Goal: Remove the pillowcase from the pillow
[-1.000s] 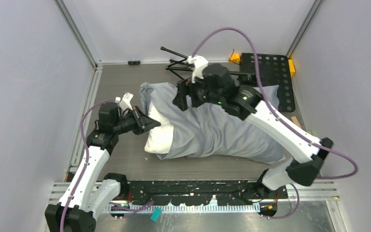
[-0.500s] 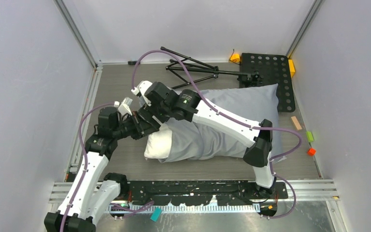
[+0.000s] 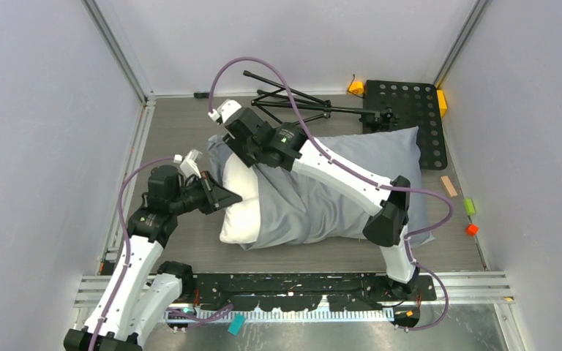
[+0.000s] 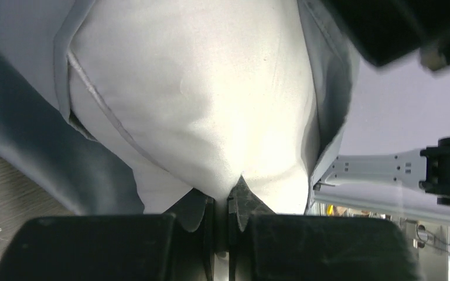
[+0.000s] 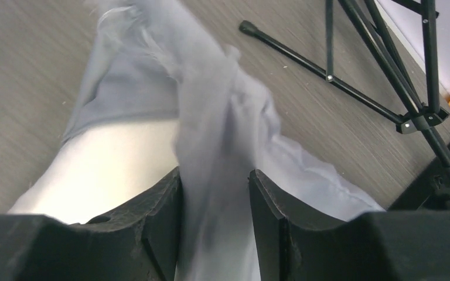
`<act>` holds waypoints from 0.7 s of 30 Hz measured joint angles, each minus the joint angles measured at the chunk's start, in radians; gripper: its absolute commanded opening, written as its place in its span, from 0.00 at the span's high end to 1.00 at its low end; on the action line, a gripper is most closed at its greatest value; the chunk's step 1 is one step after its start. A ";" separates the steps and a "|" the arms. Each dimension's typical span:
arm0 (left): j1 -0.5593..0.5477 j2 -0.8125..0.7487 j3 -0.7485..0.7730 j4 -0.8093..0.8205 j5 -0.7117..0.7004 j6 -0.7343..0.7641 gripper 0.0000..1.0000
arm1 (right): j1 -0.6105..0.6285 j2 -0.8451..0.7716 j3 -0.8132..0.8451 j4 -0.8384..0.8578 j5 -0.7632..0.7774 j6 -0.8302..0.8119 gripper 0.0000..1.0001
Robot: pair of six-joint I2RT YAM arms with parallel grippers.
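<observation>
The blue-grey pillowcase (image 3: 336,186) covers most of the white pillow (image 3: 238,208), whose left end sticks out of the case's open mouth. My left gripper (image 3: 228,195) is shut on the pillow's white end; in the left wrist view the pillow (image 4: 193,99) bulges from my closed left gripper (image 4: 221,196), with the case rim (image 4: 328,88) around it. My right gripper (image 3: 245,155) is at the case's upper left opening edge. In the right wrist view my right gripper (image 5: 214,181) is closing on a bunched fold of pillowcase (image 5: 211,134), the pillow (image 5: 111,158) beside it.
A black folded stand (image 3: 293,102) lies behind the pillow, also in the right wrist view (image 5: 381,76). A black perforated plate (image 3: 410,110) sits back right, with small coloured blocks (image 3: 470,217) along the right wall. Aluminium rails line the left and front edges.
My right arm came lower at the pillowcase's left open end and its gripper is closing on the case's edge there. My left gripper stayed on the pillow's end, and more white pillow shows.
</observation>
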 measured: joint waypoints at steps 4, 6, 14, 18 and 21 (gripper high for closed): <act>-0.042 -0.016 0.000 -0.002 -0.001 0.011 1.00 | -0.057 0.038 0.026 0.017 -0.005 0.012 0.53; -0.068 -0.021 0.000 -0.002 -0.002 0.021 1.00 | -0.092 0.071 0.052 0.019 -0.010 0.029 0.55; -0.137 -0.018 0.005 -0.011 -0.026 0.064 1.00 | -0.231 0.175 0.097 0.012 -0.032 0.116 0.60; -0.139 -0.018 0.021 -0.019 -0.046 0.094 1.00 | -0.298 0.177 0.083 0.006 -0.057 0.166 0.60; -0.140 -0.030 0.039 -0.021 -0.074 0.106 1.00 | -0.330 0.166 0.040 0.006 -0.075 0.194 0.59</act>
